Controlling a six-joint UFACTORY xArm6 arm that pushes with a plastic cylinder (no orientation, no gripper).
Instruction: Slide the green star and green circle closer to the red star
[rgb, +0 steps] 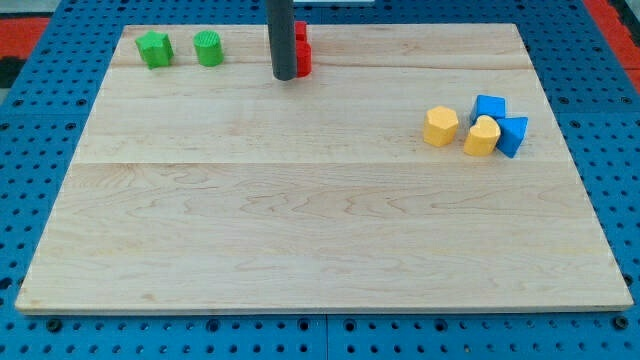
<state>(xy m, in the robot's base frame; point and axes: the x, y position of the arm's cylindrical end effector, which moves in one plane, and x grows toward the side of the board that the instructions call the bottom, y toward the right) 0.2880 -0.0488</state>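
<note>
The green star sits at the view's top left of the wooden board, with the green circle just to its right, a small gap between them. Red blocks stand near the view's top centre, mostly hidden behind my rod, so I cannot make out their shapes or which is the red star. My tip rests on the board directly in front of the red blocks, to the right of the green circle and apart from it.
A yellow hexagon, a yellow heart-like block, a blue cube and a blue triangular block cluster at the view's right. The wooden board lies on a blue pegboard.
</note>
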